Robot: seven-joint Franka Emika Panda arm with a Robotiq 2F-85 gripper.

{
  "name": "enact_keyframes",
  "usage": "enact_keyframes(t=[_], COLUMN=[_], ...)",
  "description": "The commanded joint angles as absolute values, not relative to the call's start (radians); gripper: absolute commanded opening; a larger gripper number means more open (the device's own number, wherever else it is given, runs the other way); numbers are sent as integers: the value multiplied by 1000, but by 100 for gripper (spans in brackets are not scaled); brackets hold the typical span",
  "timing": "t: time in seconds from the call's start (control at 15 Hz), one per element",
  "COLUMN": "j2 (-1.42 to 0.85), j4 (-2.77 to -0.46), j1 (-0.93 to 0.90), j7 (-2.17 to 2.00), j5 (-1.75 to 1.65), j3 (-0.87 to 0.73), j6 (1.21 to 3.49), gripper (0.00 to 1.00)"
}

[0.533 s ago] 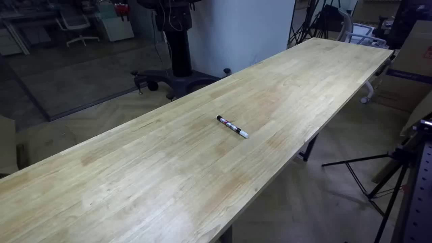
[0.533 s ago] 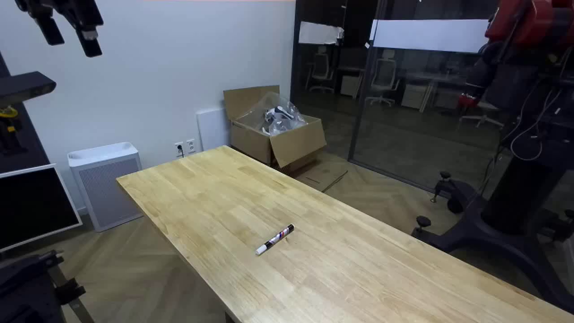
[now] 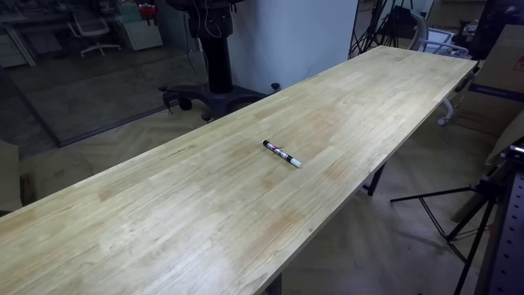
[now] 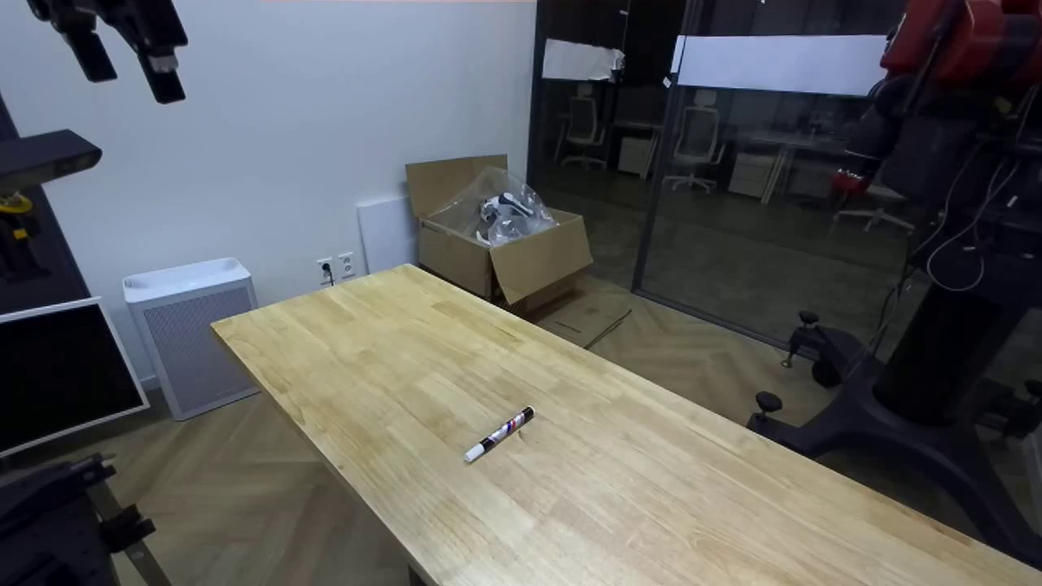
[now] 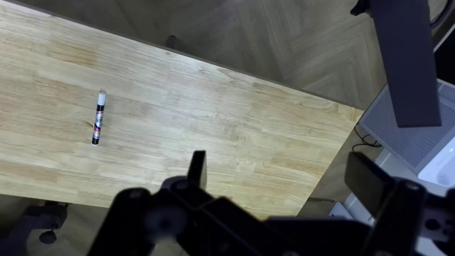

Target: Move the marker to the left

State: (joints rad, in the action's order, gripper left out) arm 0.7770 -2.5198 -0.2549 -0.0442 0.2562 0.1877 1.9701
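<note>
The marker (image 3: 281, 153) lies flat on the long wooden table (image 3: 184, 205) in both exterior views. It has a white cap, black bands and a printed middle; it also shows in an exterior view (image 4: 499, 435). In the wrist view the marker (image 5: 98, 118) lies at the left, its white end toward the upper table edge. My gripper (image 5: 277, 153) is open and empty, its fingers wide apart, over the table's end and well to the right of the marker. In an exterior view the gripper (image 4: 135, 85) hangs high at the upper left, far above the table.
An open cardboard box (image 4: 496, 244) stands beyond the table's end. A white air purifier (image 4: 195, 334) stands near it. A black wheeled stand (image 4: 912, 391) is beside the table's long edge. A tripod (image 3: 483, 192) stands on the opposite side.
</note>
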Motion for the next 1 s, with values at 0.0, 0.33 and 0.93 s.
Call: enact_keyframes(t=[0.0, 0.33, 0.93], j2=[776, 776, 652], j4=[-2517, -2517, -2588], j1=[-252, -252, -126], j7=[-43, -43, 100], j5=[257, 257, -32], j3=[189, 189, 141], j6=[1967, 1967, 2193], gripper=[100, 100, 100])
